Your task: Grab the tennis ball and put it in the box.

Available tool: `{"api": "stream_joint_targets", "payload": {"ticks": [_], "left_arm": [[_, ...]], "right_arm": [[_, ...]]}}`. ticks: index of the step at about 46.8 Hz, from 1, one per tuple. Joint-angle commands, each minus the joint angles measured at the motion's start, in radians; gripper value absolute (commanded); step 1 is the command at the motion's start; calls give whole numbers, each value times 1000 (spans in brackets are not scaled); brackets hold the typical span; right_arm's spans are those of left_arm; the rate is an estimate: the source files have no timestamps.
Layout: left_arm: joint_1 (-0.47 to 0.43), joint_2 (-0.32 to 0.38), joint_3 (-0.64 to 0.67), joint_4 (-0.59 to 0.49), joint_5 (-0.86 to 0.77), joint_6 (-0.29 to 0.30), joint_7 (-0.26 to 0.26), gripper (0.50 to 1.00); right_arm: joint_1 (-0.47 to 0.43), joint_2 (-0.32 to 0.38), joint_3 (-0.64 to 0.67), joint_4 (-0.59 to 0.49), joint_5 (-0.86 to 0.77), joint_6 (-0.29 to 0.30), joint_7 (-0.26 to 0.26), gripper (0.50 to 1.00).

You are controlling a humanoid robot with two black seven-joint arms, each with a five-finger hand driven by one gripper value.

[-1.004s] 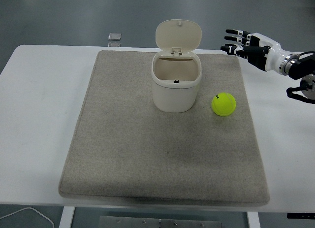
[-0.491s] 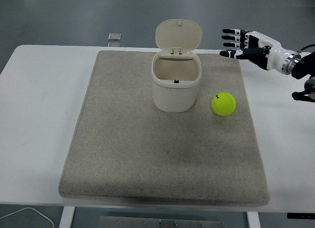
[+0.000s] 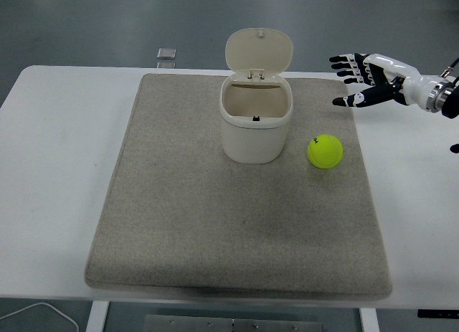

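A yellow-green tennis ball lies on the grey mat, just right of a cream box whose hinged lid stands open and whose inside shows nothing. My right hand hovers at the mat's far right corner, above and behind the ball and well apart from it. Its fingers are spread, the thumb pointing down-left, and it holds nothing. The left arm is out of the picture.
A small square clear object sits beyond the white table's far edge, behind the mat's far left corner. A white cable curls under the table's near left edge.
My right hand has rotated so the palm turns more toward the ball, with the thumb dropping lower and the forearm pulling toward the right edge. Ball and box have stayed put.
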Motion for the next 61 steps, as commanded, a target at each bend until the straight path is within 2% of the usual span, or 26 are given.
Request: {"api": "stream_joint_targets", "payload": {"ticks": [1,16,23,31,37,54,61], "left_arm": [[0,0,0,0,0,1,0,992],[0,0,0,0,0,1,0,992],[0,0,0,0,0,1,0,992],[0,0,0,0,0,1,0,992],[0,0,0,0,0,1,0,992],[0,0,0,0,0,-1,0,992],[0,0,0,0,0,1,0,992]], "right_arm": [[10,-16,-31,1,-59,3,32,926],[45,-65,-136,16,-273,5,159,926],[69,-97,-162,105,-344,5,162,926],[68,-91,-166,186,-410,-5,159,926],[56,-83,-166,188,-430,-11,153,926],[17,-63,-211,177,-493,-109,147,926],[11,-59,-217,176,-493,-118,147,926]]}}
